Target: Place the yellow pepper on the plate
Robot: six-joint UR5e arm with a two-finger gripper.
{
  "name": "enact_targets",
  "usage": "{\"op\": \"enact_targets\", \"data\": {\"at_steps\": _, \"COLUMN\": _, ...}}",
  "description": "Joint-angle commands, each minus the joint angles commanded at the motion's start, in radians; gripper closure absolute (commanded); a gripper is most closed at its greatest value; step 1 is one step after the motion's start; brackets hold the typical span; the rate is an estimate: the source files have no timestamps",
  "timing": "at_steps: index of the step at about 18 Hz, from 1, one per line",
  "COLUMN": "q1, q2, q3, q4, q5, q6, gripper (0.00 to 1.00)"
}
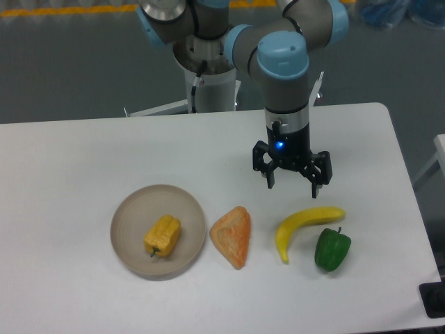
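Even overhead light, soft faint shadows, slight overall blur, no glare.

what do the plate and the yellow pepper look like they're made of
Plate: matte beige, uniform and without shine, probably plastic or unglazed ceramic; the picture cannot settle which. Yellow pepper: flat, even colour with soft moulded lobes, likely plastic or foam toy food.

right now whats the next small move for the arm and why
Probably just lift clear and stop. The yellow pepper already lies inside the plate, and the gripper hangs open and empty above the table near the banana, so nothing seems left to carry.
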Motion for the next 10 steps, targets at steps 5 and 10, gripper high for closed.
{"op": "enact_targets", "data": {"at_steps": 5, "q1": 0.002, "q2": -0.005, "q3": 0.020, "q4": 0.002, "q5": 0.015, "q6": 0.019, "gripper": 0.00}}
{"op": "enact_targets", "data": {"at_steps": 10, "q1": 0.000, "q2": -0.008, "q3": 0.025, "q4": 0.002, "q5": 0.020, "q6": 0.015, "gripper": 0.00}}
